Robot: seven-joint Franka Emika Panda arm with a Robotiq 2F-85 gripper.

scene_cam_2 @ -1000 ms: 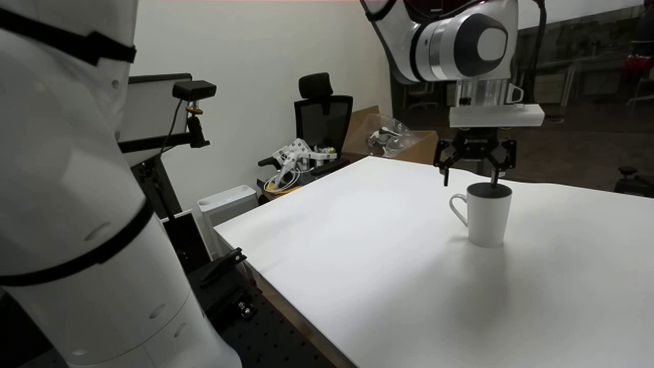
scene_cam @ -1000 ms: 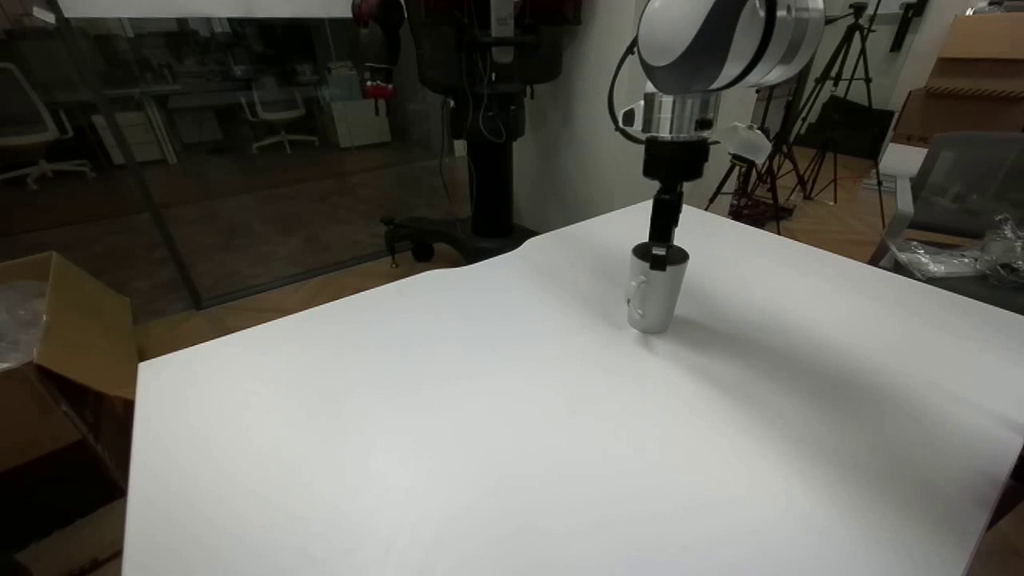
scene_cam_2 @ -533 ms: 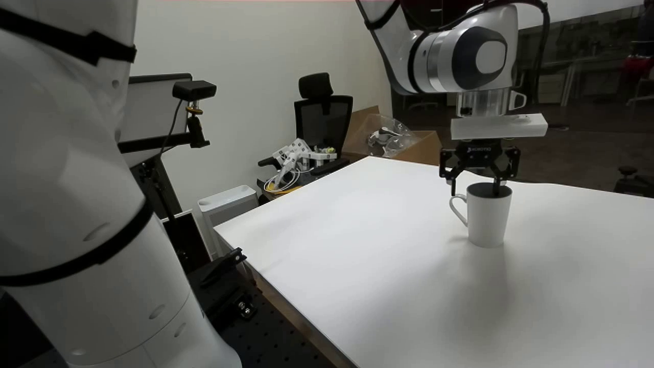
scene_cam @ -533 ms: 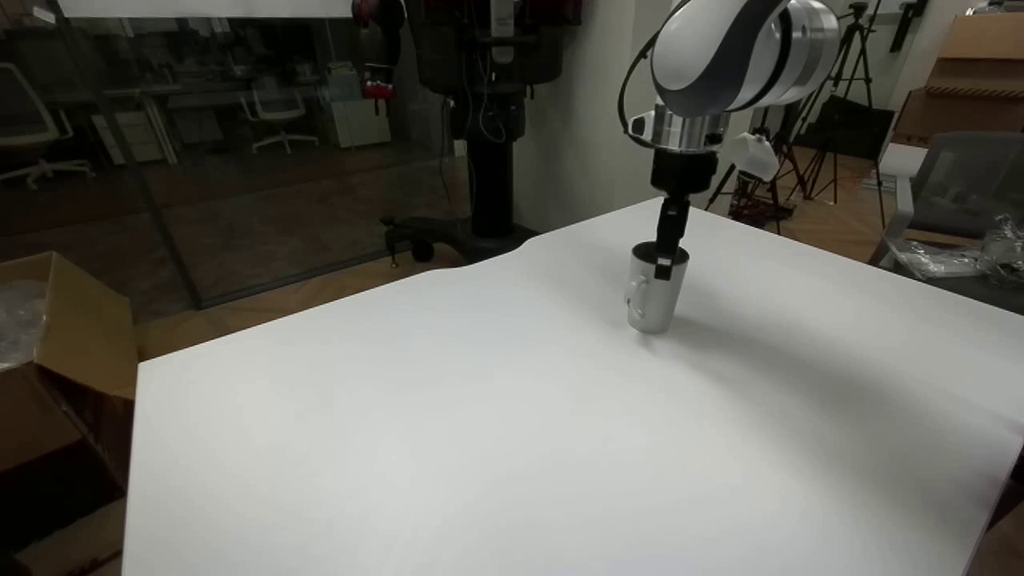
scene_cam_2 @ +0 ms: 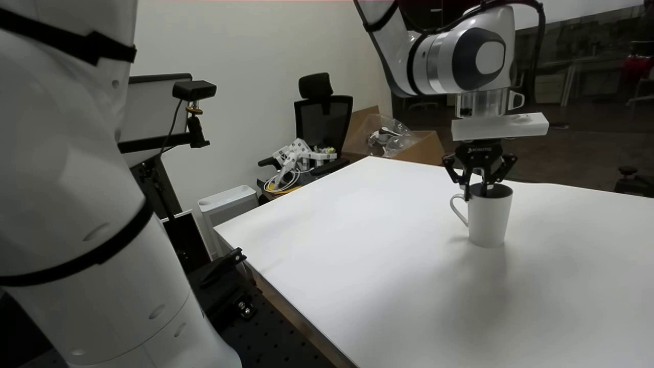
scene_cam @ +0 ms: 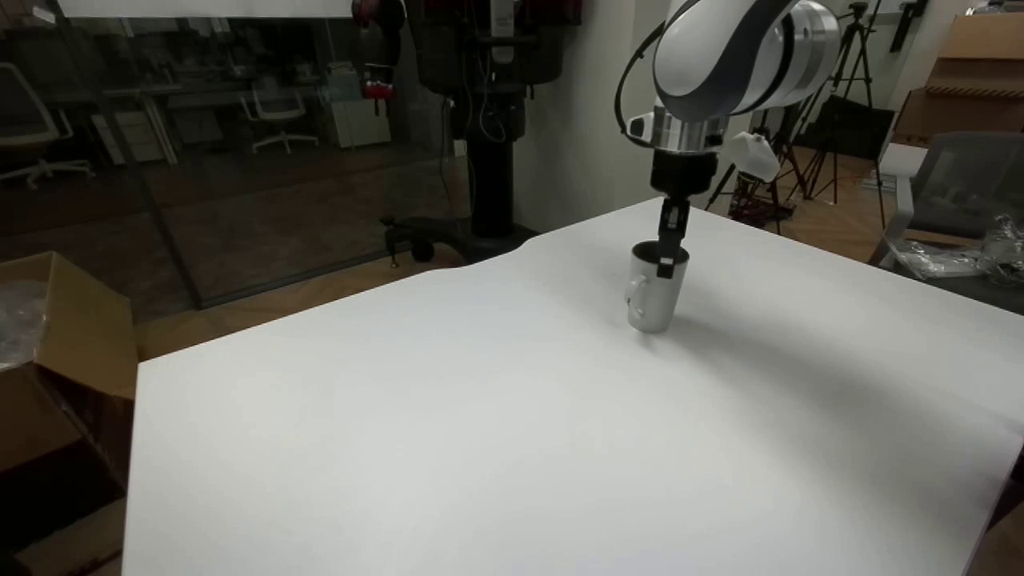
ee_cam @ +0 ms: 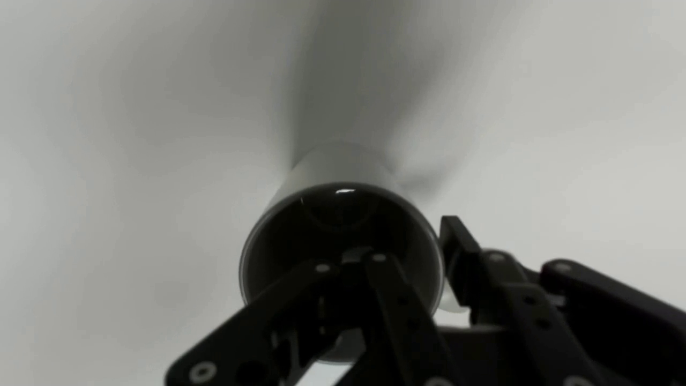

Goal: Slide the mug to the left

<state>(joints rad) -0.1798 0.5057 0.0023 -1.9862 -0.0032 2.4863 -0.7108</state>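
The white mug (scene_cam_2: 489,220) stands upright on the white table, its dark inside facing up. Its handle (scene_cam: 636,300) shows in both exterior views; in the wrist view the outer finger mostly covers it. My gripper (scene_cam_2: 475,195) points straight down at the rim, straddling the wall on the handle side. One finger reaches into the mug; the other finger (ee_cam: 458,257) is outside, close against or touching the rim. A gap still shows between the inner finger and the wall, so the jaws are part-way open. The inner fingertip is lost in the dark interior.
The white table (scene_cam: 448,416) stretches out around the mug, with its far edge behind it. Beyond the table are an office chair (scene_cam_2: 322,117) and a cardboard box (scene_cam_2: 424,148). The arm's base (scene_cam_2: 102,204) fills the near side of an exterior view.
The gripper has come down over the rim, and its fingers have then drawn much closer together, one inside and one outside the wall. The mug has hardly moved.
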